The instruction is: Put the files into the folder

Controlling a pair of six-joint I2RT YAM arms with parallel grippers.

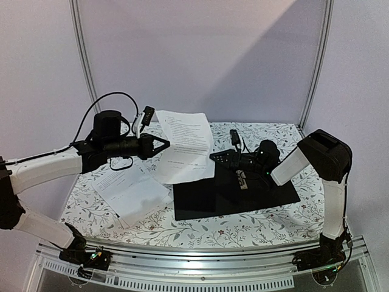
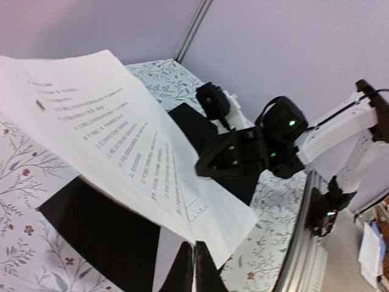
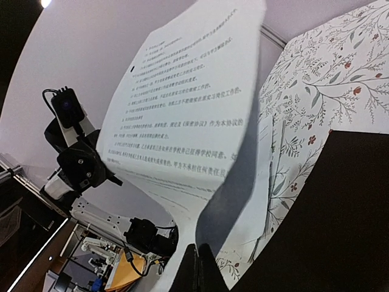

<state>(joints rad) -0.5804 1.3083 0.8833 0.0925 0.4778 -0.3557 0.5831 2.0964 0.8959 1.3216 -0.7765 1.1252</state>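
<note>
A white printed sheet [image 1: 188, 141] is held up in the air between both grippers, over the left part of the open folder [image 1: 243, 196], which lies flat with its black inside up. My left gripper [image 1: 165, 145] is shut on the sheet's left edge; its closed fingers pinch the paper in the left wrist view [image 2: 195, 267]. My right gripper [image 1: 214, 157] is shut on the sheet's right edge [image 3: 198, 267]. A second sheet seems to hang just under the first [image 1: 185, 170]. The sheet [image 2: 109, 131] bows upward [image 3: 182, 115]. The folder also shows in both wrist views [image 2: 103, 237] [image 3: 340, 225].
Another printed sheet [image 1: 130, 190] lies flat on the flowered tablecloth [image 1: 285, 137], left of the folder. A metal clip [image 1: 243, 180] sits on the folder near its spine. The table's front rail [image 1: 200, 261] runs along the near edge.
</note>
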